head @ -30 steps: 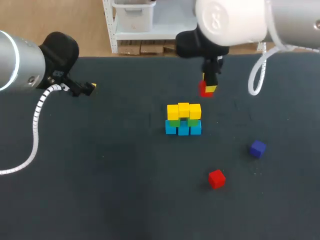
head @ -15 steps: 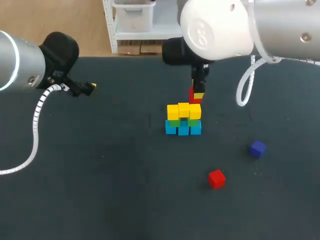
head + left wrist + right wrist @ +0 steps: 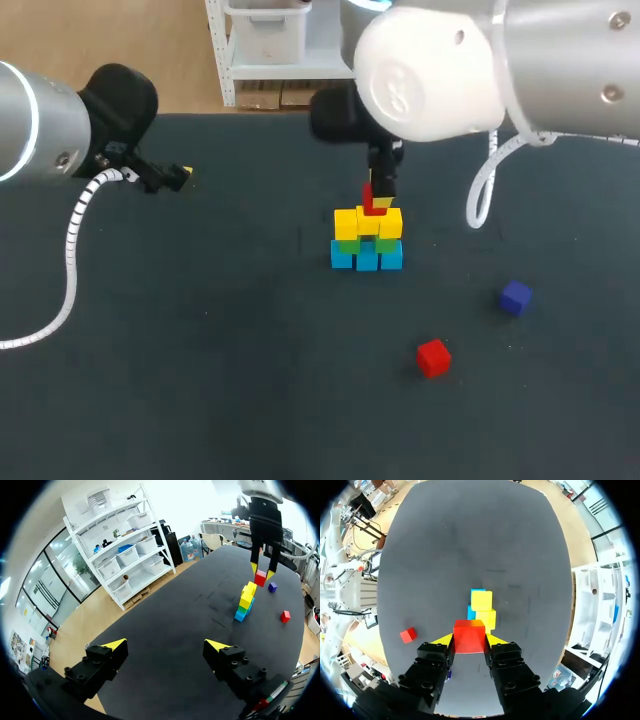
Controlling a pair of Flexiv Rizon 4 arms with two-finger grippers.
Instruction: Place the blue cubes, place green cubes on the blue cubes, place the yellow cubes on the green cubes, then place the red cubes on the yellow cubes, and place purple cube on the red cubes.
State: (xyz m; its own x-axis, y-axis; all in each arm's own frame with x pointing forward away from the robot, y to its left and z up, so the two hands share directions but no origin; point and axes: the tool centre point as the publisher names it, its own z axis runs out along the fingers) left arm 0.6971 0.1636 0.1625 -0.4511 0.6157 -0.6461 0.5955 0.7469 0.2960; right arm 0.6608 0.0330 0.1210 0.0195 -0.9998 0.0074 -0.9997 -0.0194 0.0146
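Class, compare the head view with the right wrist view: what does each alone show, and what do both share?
Head view only: the left claw and the green cubes in the stack. Right wrist view only: the right claw plainly clamping the held red cube from both sides. Both: that cube, the yellow cubes and the loose red cube.

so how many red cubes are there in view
2. One red cube is held between the right arm's fingers just above the stack's yellow cubes; the other red cube lies loose on the table. None looks hidden.
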